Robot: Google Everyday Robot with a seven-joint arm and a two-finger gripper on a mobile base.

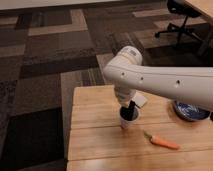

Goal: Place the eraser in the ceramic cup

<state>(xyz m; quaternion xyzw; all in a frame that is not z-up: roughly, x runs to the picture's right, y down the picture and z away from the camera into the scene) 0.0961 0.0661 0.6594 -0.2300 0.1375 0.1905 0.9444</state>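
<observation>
The white ceramic cup (128, 120) stands upright near the middle of the wooden table (95, 125). My gripper (128, 105) hangs straight down from the white arm, with its black fingers at the cup's rim.
A white flat rectangular piece (142, 100) lies just behind the cup, partly under the arm. An orange carrot (161, 141) lies to the cup's front right. A dark blue bowl (190, 111) sits at the table's right edge. An office chair (181, 20) stands far back.
</observation>
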